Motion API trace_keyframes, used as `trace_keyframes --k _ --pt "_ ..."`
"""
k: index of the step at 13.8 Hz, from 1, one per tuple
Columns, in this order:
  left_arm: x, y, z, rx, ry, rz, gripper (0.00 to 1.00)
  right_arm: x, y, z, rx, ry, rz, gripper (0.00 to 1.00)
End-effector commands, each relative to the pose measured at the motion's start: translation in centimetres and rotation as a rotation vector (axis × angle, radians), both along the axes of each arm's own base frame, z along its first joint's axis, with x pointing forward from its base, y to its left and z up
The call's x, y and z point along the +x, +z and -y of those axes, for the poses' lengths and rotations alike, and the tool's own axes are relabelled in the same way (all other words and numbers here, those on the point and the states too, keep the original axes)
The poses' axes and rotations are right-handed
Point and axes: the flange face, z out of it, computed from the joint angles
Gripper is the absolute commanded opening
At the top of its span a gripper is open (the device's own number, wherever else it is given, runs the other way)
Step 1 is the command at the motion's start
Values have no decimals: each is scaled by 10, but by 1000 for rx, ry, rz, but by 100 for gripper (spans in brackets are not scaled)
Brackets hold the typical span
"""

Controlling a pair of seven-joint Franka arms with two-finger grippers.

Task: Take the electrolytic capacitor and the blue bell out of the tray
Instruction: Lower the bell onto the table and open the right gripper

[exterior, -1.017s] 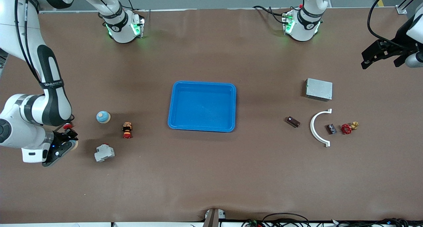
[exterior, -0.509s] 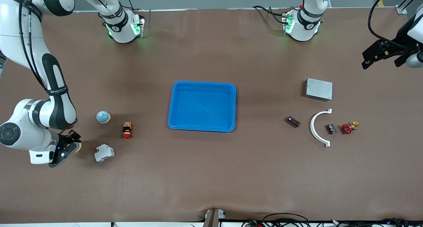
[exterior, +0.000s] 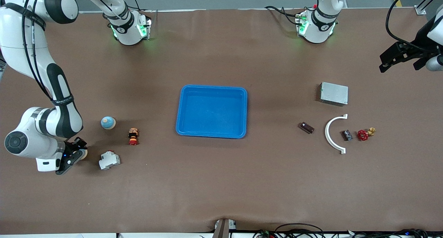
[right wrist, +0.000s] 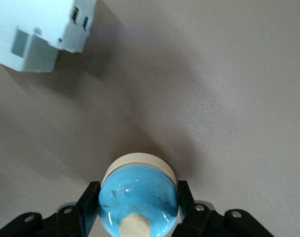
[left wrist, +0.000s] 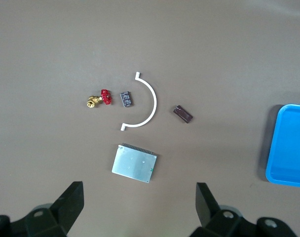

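Note:
A blue-domed bell (right wrist: 138, 195) with a cream base and button sits between the fingers of my right gripper (right wrist: 138, 203), which is shut on it. In the front view that gripper (exterior: 75, 155) hangs over the right arm's end of the table, beside a white block (exterior: 109, 160). The capacitor (exterior: 306, 127), a small dark brown piece, lies toward the left arm's end; the left wrist view shows the capacitor (left wrist: 182, 114) too. High over that end's edge, my left gripper (exterior: 383, 64) stays open and empty, fingers (left wrist: 71, 202) wide apart.
A blue tray (exterior: 211, 88) stands mid-table. A second blue dome (exterior: 108, 122) and a small red-and-black part (exterior: 133, 136) lie near the white block. By the capacitor are a white arc (exterior: 333, 135), a dark chip (exterior: 347, 135), a red valve (exterior: 363, 134) and a grey metal box (exterior: 333, 93).
The right arm has carried the bell a short way toward the white block. The left arm has not moved.

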Motion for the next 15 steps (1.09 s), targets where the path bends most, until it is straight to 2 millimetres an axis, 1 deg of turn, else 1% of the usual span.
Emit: trace_keyframes --k 1,3,4,5,6,8,9,10,11,12,13,15 --pt "-3 -2 0 -18 -14 -14 100 4 0 4 6 21 9 14" --pt "-2 -2 2 -18 -16 -15 100 4 -1 4 9 19 10 16" --pt "-2 -2 2 -19 -13 -12 100 4 -1 4 10 18 10 27" --pt "-1 -2 1 -20 -11 -11 100 4 -2 3 12 15 11 43" --pt "0 -5 1 -20 -13 -17 100 5 1 3 13 11 19 65" --pt "4 -10 3 -19 -16 -24 100 5 3 4 14 9 22 100" --pt "6 -13 3 -19 -19 -27 100 4 4 8 13 8 22 100" --pt "7 -13 3 -18 -20 -27 100 5 6 8 12 6 25 100" --pt "8 -15 4 -18 -22 -27 100 6 11 3 15 6 21 100" --pt "10 -17 5 -20 -24 -23 100 7 21 -2 16 11 23 100" --pt "11 -18 7 -20 -27 -24 100 4 27 -7 25 1 -16 100" --pt "12 -20 9 -20 -30 -26 100 2 55 -17 32 -75 -55 100"
